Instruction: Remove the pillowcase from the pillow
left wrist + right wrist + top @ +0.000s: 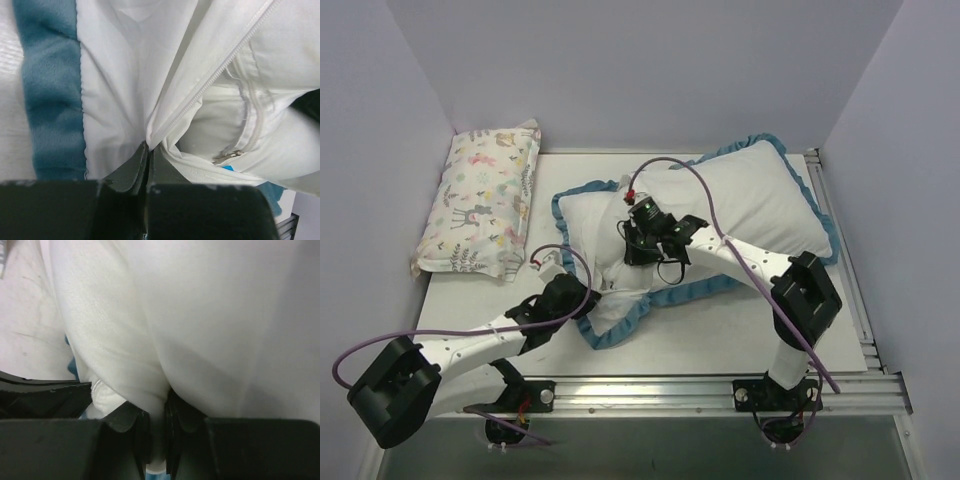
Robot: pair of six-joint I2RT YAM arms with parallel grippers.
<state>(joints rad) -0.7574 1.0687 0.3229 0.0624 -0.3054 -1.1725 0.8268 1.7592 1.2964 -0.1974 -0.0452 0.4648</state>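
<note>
Left wrist view: my left pincer (147,150) clamped shut on white inside of pillowcase (115,90), teal ruffle (50,90) to its left, open zip (210,80) up to its right with pillow (215,127) showing behind. My right pincer (159,407) nipped closed on white fold (125,355); which layer, cannot tell

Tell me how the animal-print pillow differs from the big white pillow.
The printed pillow shows pastel animals; the white pillow is plain, framed by the teal ruffle of its cover. The printed pillow is smaller than the white pillow. The printed pillow lies untouched at the back left; the white pillow has the left end effector and right end effector pinching its fabric. Both are soft rectangles on the table.
</note>
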